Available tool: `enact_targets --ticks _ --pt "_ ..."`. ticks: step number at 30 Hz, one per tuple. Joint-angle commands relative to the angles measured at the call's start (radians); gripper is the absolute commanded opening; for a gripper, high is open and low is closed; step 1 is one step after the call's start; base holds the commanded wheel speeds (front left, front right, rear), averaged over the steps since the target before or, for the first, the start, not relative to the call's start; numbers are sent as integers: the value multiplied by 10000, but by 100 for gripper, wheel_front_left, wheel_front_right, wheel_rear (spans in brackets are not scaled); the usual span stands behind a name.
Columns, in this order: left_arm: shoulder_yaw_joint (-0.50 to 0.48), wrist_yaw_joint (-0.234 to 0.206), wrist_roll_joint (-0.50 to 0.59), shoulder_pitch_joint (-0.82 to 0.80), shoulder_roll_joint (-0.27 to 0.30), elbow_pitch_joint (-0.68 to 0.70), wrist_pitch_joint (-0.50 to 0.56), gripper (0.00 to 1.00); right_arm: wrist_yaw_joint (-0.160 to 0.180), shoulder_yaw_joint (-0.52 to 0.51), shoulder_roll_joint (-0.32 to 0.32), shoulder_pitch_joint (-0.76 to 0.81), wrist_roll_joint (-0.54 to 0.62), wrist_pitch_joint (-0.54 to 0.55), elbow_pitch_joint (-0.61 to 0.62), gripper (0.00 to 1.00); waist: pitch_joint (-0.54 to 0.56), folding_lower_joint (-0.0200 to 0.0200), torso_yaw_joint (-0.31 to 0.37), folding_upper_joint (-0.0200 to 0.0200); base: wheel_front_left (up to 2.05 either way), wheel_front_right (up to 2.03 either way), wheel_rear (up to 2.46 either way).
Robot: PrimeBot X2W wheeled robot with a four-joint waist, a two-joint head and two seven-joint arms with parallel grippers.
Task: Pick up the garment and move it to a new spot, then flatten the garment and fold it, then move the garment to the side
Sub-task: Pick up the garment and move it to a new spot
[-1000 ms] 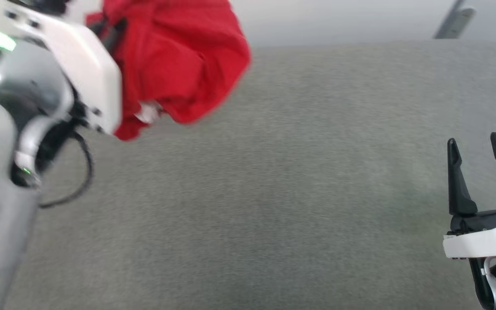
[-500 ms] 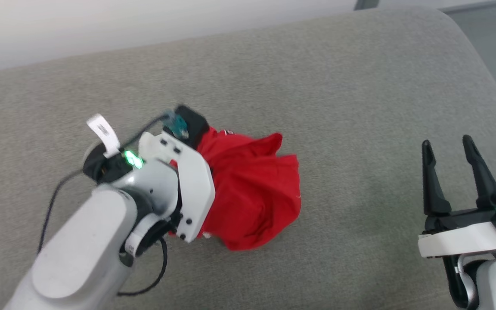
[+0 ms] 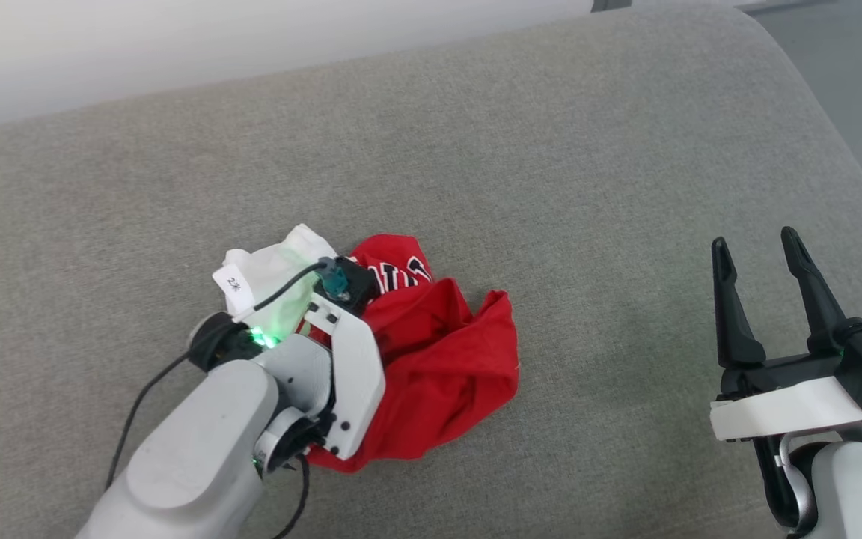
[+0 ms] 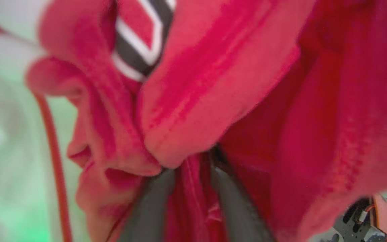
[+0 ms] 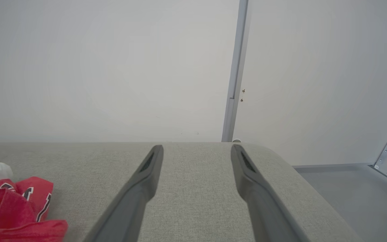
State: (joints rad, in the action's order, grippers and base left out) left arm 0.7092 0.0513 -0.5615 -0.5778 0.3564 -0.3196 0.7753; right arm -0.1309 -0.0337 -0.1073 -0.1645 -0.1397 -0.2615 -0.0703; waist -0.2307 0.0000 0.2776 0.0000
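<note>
Nearest, the left gripper [image 4: 191, 169] pinches a red fold of the garment [image 3: 438, 367] in its fingers. The right gripper [image 3: 753, 238] waits, fingers spread and empty. The garment lies crumpled on the grey cushion [image 3: 588, 150]. I'd say it is being set down at the new spot, and next it needs letting go and spreading. The left wrist view gives the pinch, the head view the whole heap.

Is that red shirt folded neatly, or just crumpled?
Crumpled. The shirt lies in a bunched heap on the grey cushion, one white sleeve poking out, its lettering half lost in creases.
</note>
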Motion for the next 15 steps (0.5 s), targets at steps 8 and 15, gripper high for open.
enact_targets --ticks 8,15 --pt "-459 128 -462 -321 -86 154 -755 100 3 -37 -226 291 -55 -54 -58 100 547 0 -576 0 0 0 0" --pt "-1443 -212 -687 300 583 1382 -2099 100 3 -115 -427 558 -131 -55 -79 100 1030 0 -1292 0 0 0 0"
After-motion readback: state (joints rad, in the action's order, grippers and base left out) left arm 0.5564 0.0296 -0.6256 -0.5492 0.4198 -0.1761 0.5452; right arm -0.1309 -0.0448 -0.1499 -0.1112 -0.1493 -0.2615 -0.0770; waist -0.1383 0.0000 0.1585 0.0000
